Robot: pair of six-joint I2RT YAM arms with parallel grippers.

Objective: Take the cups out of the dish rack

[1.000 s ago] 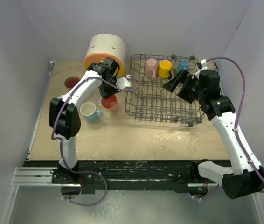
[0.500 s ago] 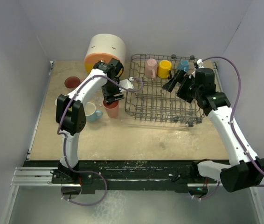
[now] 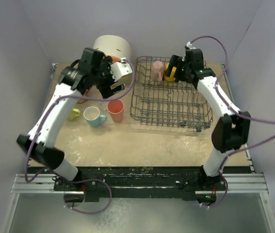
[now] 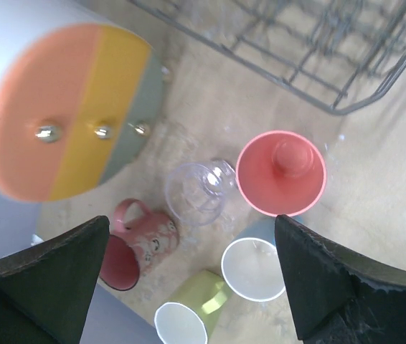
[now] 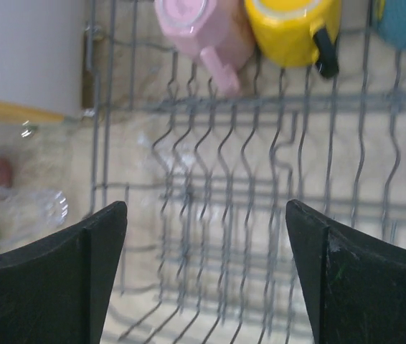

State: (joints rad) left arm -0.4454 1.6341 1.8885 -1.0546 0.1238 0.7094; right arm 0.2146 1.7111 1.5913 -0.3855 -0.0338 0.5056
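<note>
Salmon cup (image 3: 115, 110) stands released; left hand (image 4: 192, 218) lifted away, right hand (image 5: 206, 204) apparently advanced over dish rack (image 3: 166, 104); both gape empty.

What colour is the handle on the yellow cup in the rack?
The handle is black, clearest in the right wrist view.

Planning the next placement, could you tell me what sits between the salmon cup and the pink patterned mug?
A clear glass, shown in the left wrist view.
</note>
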